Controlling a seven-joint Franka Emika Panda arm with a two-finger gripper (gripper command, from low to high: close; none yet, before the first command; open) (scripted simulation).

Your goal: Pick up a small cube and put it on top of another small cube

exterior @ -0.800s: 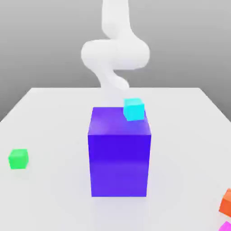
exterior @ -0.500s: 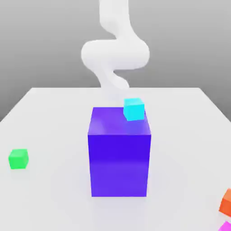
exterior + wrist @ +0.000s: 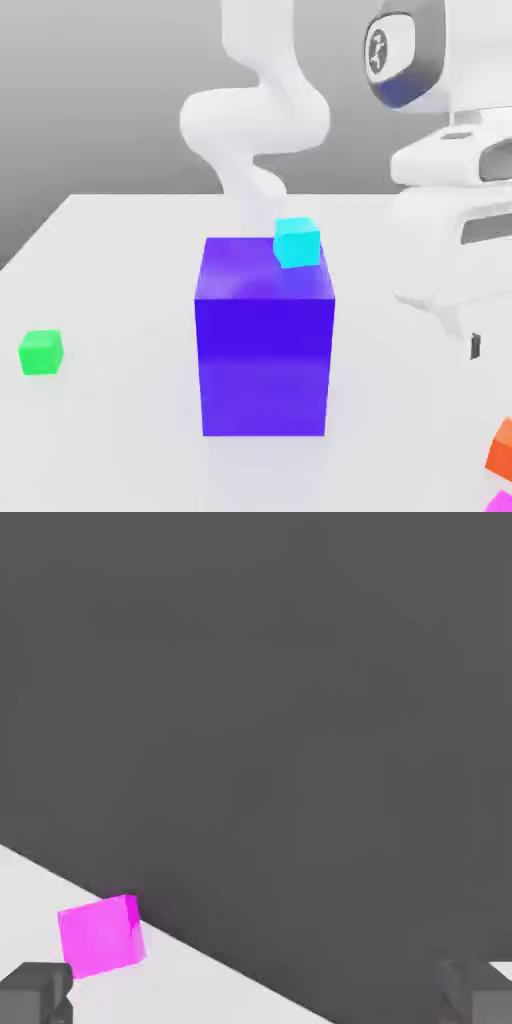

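- The gripper (image 3: 255, 994) is released, its two fingers spread wide with nothing between them.
- The magenta cube (image 3: 102, 936) sits on the white tabletop (image 3: 190, 992), close to its edge in the hand view; in the exterior view it is cut off at the lower right corner, near the orange cube (image 3: 502, 452).
- It looks light, stiff and smooth-faced, so it should not squash, though it may slide or twist if one finger touches first.
- The best hold is probably across two opposite upright faces, at mid-height, with the pads flat; its sides look turned against the fingers, so the wrist likely needs to rotate.
- A nudge outward could tip it off the edge.
- The green cube (image 3: 41, 352), well apart on the exterior view's left, offers a flat top; a level, gentle release should suit it.
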